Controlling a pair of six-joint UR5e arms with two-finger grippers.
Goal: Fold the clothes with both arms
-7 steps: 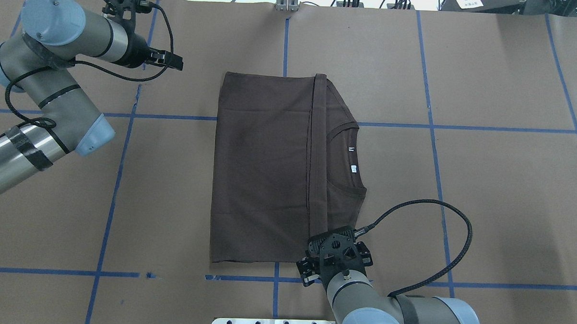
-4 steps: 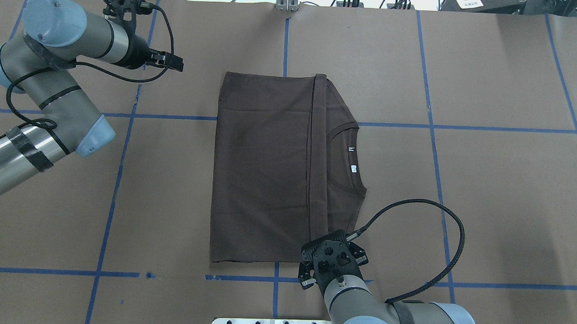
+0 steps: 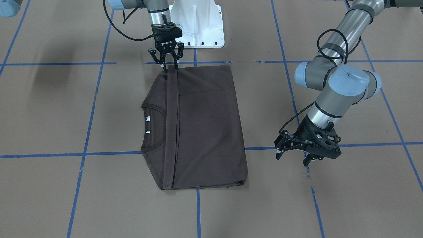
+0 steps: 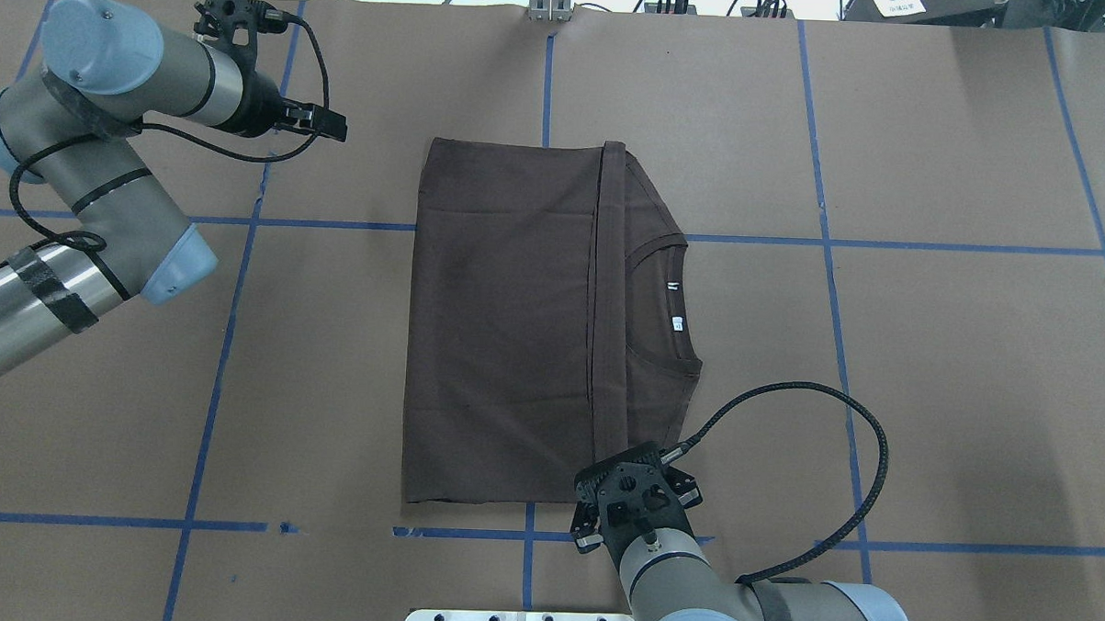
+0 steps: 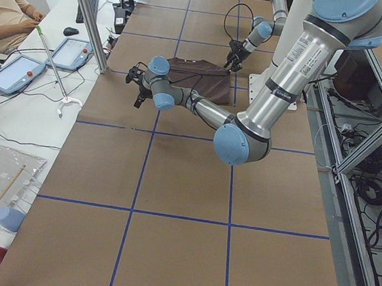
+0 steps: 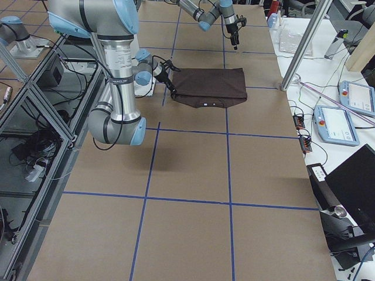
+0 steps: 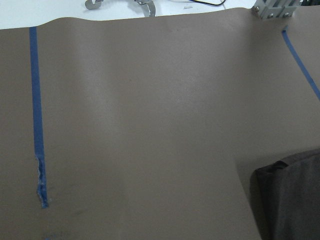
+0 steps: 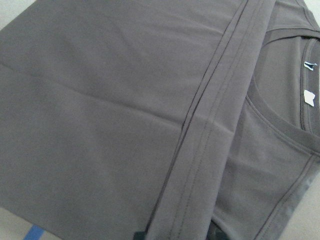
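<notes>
The dark brown T-shirt (image 4: pixel 506 327) lies flat on the table, folded into a rectangle. Its hem band lies across the chest beside the collar (image 4: pixel 668 296) and the white neck tags (image 4: pixel 678 323). My right gripper (image 3: pixel 171 67) is partly open, pointing down at the shirt's near edge by the hem band, with nothing in it. Its wrist view is filled by the shirt (image 8: pixel 125 125). My left gripper (image 3: pixel 291 158) is open and empty above bare table, well off the shirt's far left corner (image 7: pixel 295 200). It also shows in the overhead view (image 4: pixel 336 126).
The white pedestal base (image 3: pixel 198 23) stands just behind the shirt's near edge. The right arm's black cable (image 4: pixel 869 469) loops out to the right. Blue tape lines cross the brown table cover. A metal post (image 5: pixel 88 16), tablets and a seated person are beyond the far edge.
My right gripper has partly closed at the shirt's near edge. My left gripper has shifted slightly left. The shirt has not moved.
</notes>
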